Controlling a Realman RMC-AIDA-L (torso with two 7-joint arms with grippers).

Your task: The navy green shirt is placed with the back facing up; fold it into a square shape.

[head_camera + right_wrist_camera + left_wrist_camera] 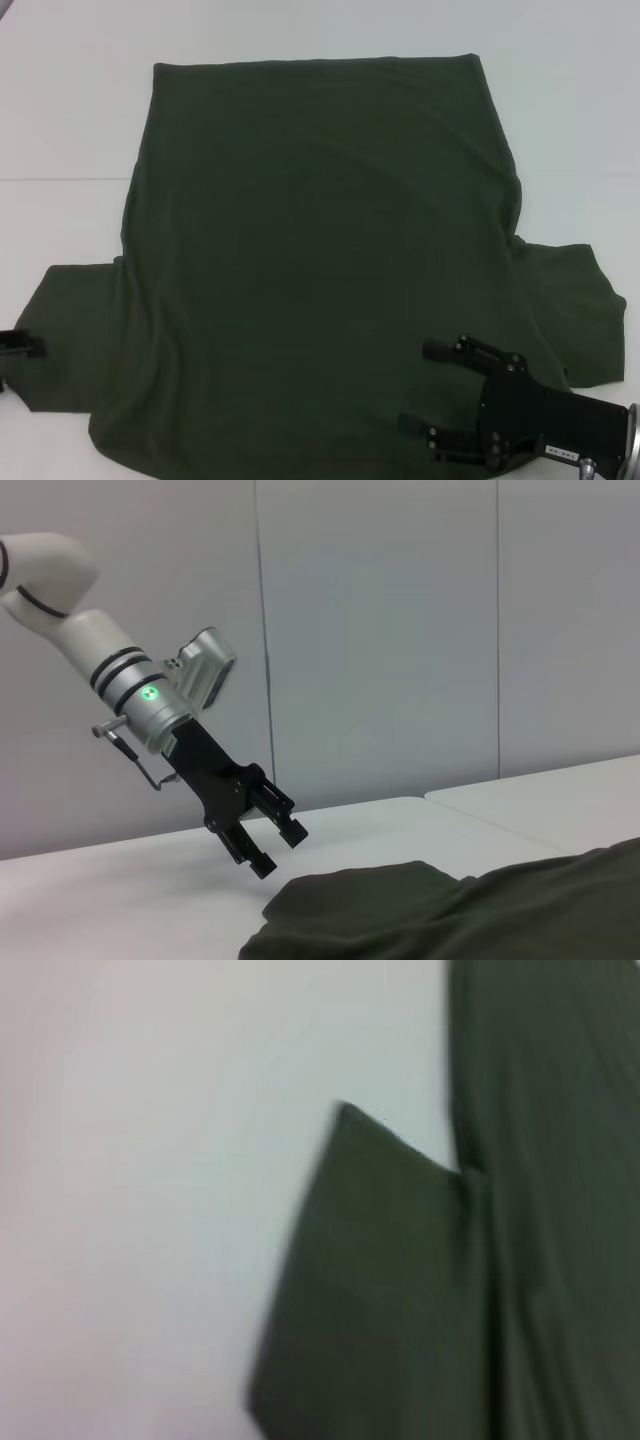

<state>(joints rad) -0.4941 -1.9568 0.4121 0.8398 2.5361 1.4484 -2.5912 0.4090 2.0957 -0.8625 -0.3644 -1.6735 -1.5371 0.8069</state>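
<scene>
From the head camera I see the navy green shirt [320, 270] spread flat on the white table [70, 120], right gripper [425, 385] over its near right corner, jaws released. Left wrist, blurred: probably a sleeve. Right wrist: left gripper [272, 845] spread, empty, just above the sleeve.

The work surface is a white table [70, 120] with a faint seam running across it. Behind it stands a pale grey panelled wall [380, 630], divided by thin vertical joints. Illumination is even and diffuse, without hard shadows.
</scene>
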